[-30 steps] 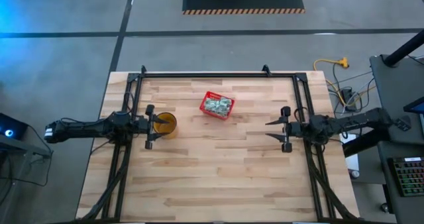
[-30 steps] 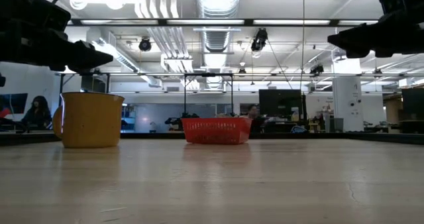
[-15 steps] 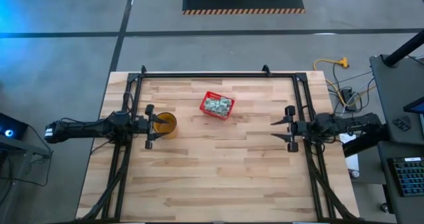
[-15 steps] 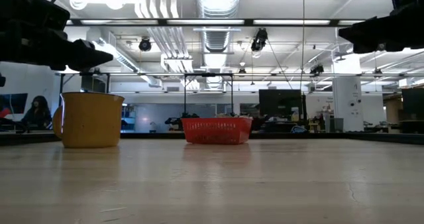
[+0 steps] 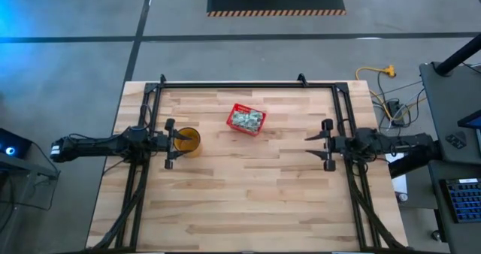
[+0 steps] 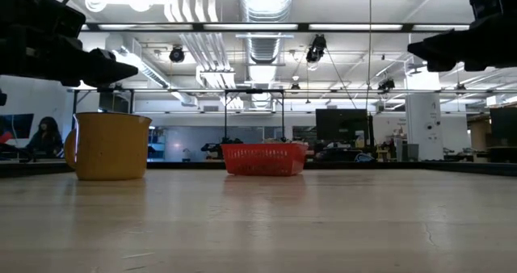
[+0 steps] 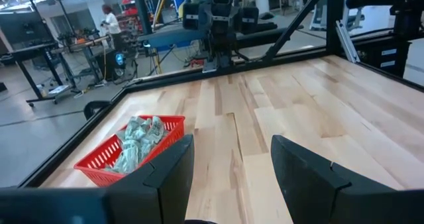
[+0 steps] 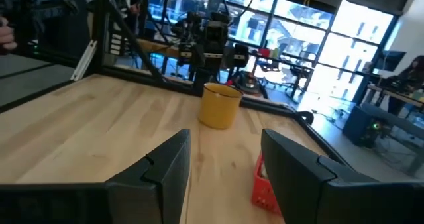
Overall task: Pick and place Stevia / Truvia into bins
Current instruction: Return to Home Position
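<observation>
I find the wooden table bare except at its upper middle and left, where the task's things sit. The left gripper, at centre left of the high view, hangs with its fingers spread and empty, above the rim of a yellow mug; in my judgement, any drop or sideways sweep there tips the mug. The right gripper, at centre right, is likewise parted and holds nothing, well apart from everything, so I expect little hazard there. The red basket stands upper centre, tilted to the table's edges. The Stevia sachets lie heaped inside it; I judge that a knock to the basket could spill the top ones.
</observation>
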Available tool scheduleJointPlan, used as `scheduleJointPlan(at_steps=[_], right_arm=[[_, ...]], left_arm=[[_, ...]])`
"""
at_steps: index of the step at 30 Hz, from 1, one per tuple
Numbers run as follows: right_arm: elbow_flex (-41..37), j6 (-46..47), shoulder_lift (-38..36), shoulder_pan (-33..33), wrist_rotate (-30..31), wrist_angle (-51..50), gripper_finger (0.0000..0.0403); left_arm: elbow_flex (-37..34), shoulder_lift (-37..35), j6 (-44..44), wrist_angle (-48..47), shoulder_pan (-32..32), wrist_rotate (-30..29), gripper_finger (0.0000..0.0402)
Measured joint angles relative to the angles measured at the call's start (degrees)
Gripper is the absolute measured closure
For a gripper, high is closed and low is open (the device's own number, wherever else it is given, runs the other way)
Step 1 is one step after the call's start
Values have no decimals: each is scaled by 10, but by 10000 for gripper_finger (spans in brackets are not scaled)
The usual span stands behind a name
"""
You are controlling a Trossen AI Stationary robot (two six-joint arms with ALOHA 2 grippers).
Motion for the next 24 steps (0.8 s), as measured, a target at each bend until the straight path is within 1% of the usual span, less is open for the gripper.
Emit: scheduleJointPlan(at_steps=[7,11,24], right_arm=[[-5,4,1,-53,-61,1,227],[-5,-5,1,-54,-63,1,227],[-5,6,5,-54,-60,1,227]], left_arm=[[0,0,0,0,0,0,217],[0,0,0,-1,0,0,217],[0,0,-7,0,0,-8,217]])
